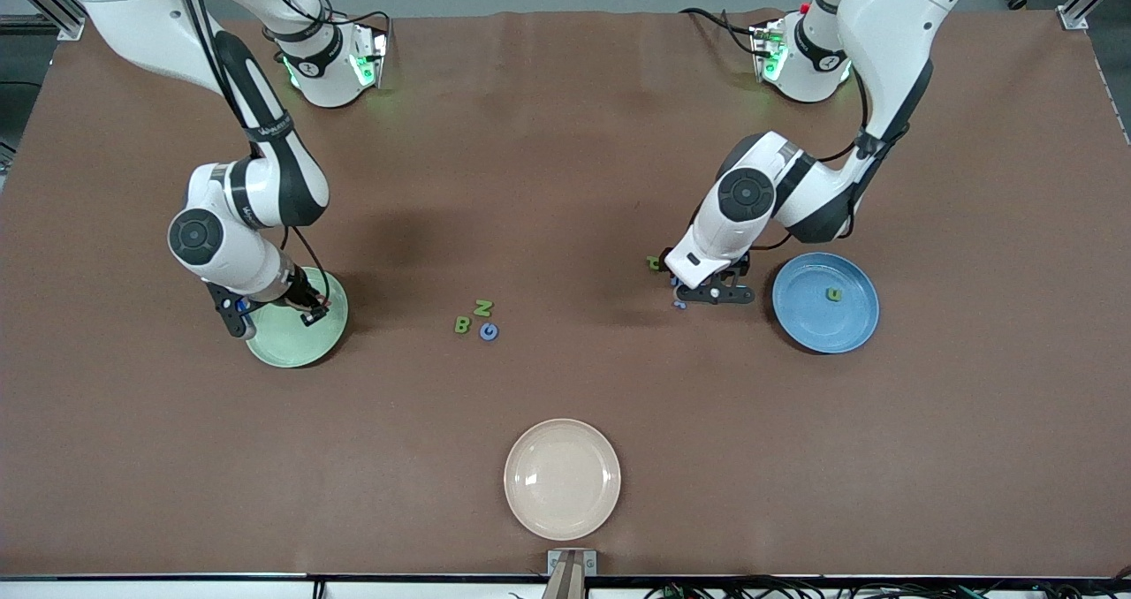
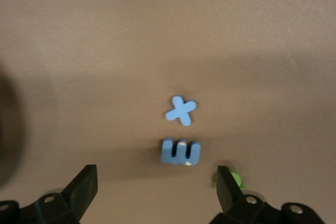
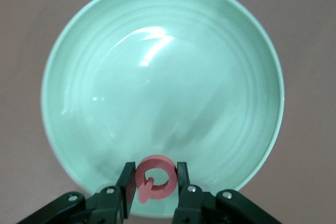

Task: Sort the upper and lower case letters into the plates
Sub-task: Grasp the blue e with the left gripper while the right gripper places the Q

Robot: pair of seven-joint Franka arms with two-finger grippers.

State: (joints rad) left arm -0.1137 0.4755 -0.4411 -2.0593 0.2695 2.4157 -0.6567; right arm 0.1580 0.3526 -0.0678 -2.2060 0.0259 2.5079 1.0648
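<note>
1. Tabletop [image 1: 565,184]: brown, carrying three plates and the scattered letters; sorting judged barely begun.
2. Cream-white plate [image 1: 562,479]: at six o'clock of the tabletop, holding nothing, no part of the sorting.
3. Blue plate [image 1: 825,302]: toward the left arm's end, holding one green letter [image 1: 832,294] so far.
4. Pale green plate [image 1: 297,321]: toward the right arm's end, holding no letter yet.
5. Right end effector [image 3: 153,183]: over the pale green plate, clenched on the pink Q [image 3: 153,178]; release into the plate judged next.
6. Left end effector [image 2: 157,182]: released, fingers wide, low over the tabletop at nine o'clock of the blue plate, with the blue E-like letter [image 2: 180,151] below and ahead of the fingers but not gripped.
7. Blue x [image 2: 180,110]: just beside the E-like letter, still to sort.
8. Green letter [image 1: 653,263]: on the tabletop by the left arm's wrist, shape unreadable.
9. Cluster near the tabletop's centre: green N [image 1: 482,308], green B [image 1: 461,324] at its seven o'clock, blue G [image 1: 489,331] at its six o'clock; all untouched.
</note>
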